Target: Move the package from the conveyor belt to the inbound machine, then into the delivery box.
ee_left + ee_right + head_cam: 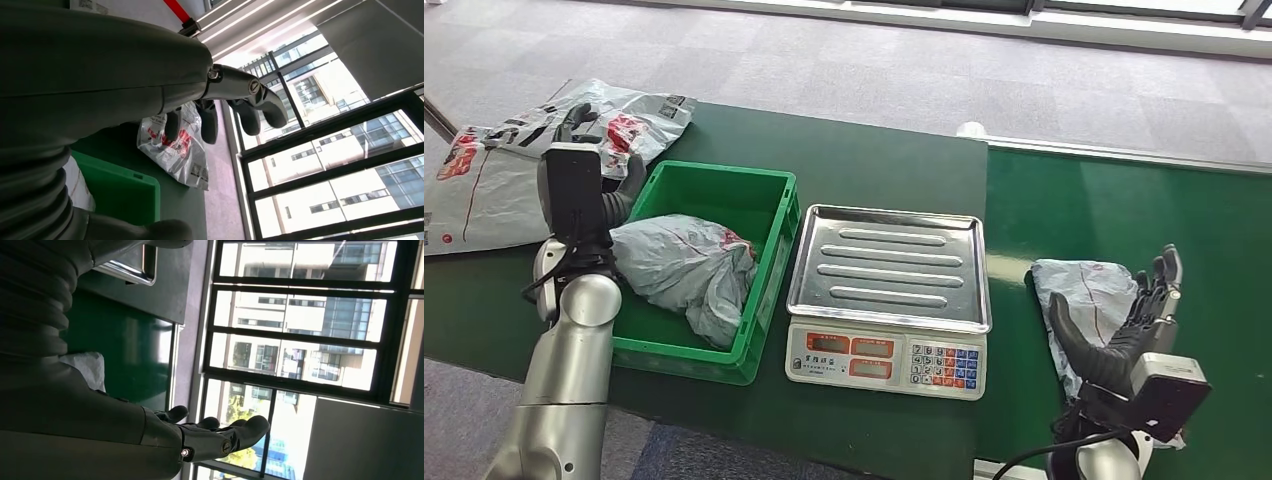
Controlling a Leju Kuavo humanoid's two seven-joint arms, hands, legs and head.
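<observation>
While the right hand (1139, 320) stands with fingers (1165, 272) apart and empty just beside the package (1089, 295) on the conveyor belt (1124, 210), probably ready to grasp, the left hand (589, 165) rests open beside the green box (764, 205), where 1 package (689, 265) already lies.

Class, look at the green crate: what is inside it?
One crumpled grey package lies inside the green crate, draping toward its front wall. Whatever is beneath the package is covered.
</observation>
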